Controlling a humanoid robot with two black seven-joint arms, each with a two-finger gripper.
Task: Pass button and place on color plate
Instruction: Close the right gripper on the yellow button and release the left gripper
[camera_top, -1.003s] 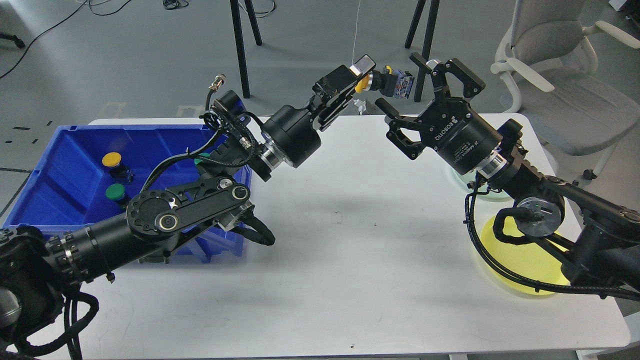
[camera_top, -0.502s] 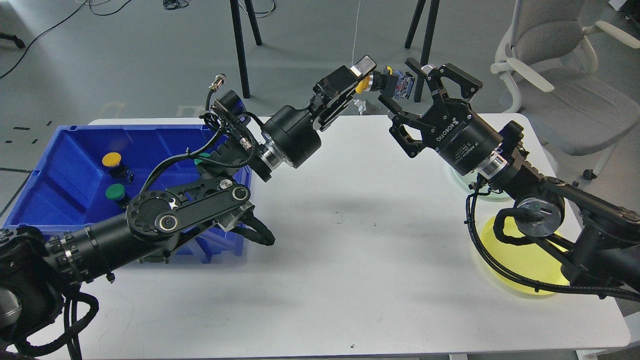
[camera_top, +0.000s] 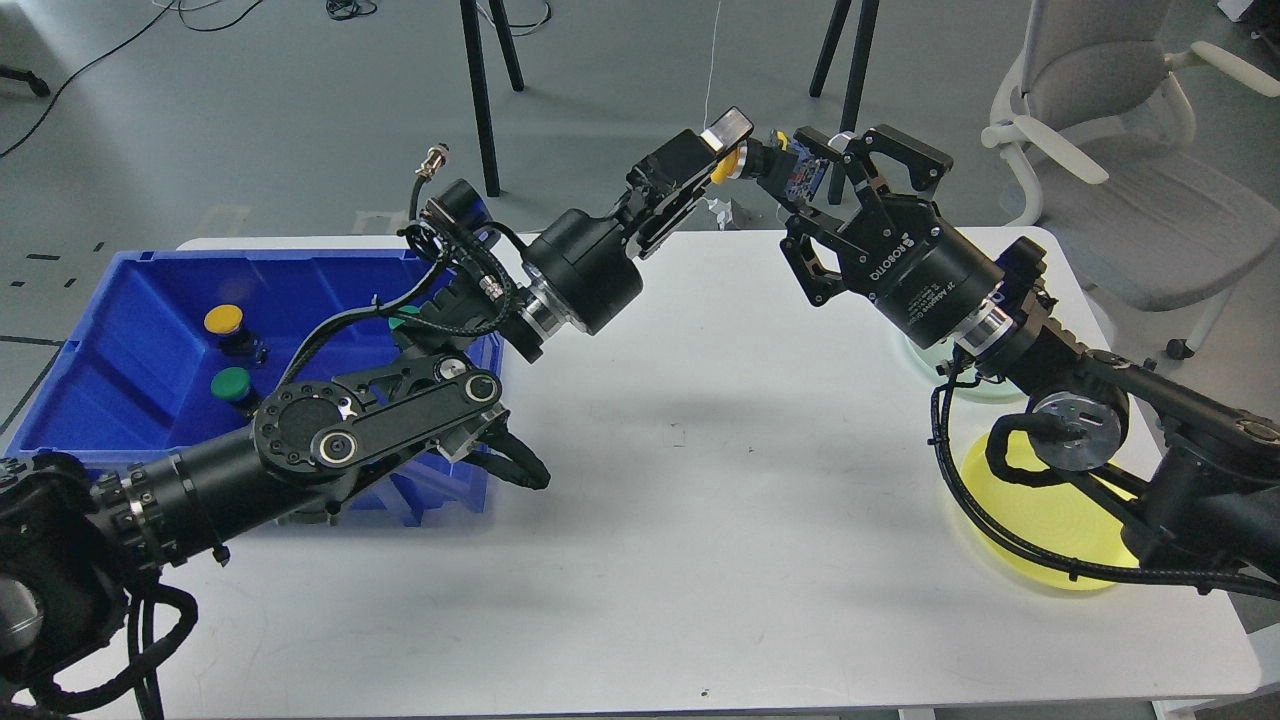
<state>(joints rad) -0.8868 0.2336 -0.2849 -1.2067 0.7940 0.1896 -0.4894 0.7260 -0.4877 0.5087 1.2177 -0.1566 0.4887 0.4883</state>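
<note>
The yellow button (camera_top: 764, 163) is held in the air above the far edge of the white table (camera_top: 700, 480), with its yellow cap to the left and its dark body with the blue end to the right. The left gripper (camera_top: 722, 150) is clenched on the yellow cap of this button. The right gripper (camera_top: 822, 175) stands just at the other end, its fingers spread apart, one finger above the blue end and one below it; whether they already touch the button I cannot tell. On the right side of the table the yellow plate (camera_top: 1060, 520) lies partly under the right arm, well apart from the button. On the left, the blue bin (camera_top: 120, 340) holds another yellow button (camera_top: 224, 320) and a green button (camera_top: 231, 383).
</note>
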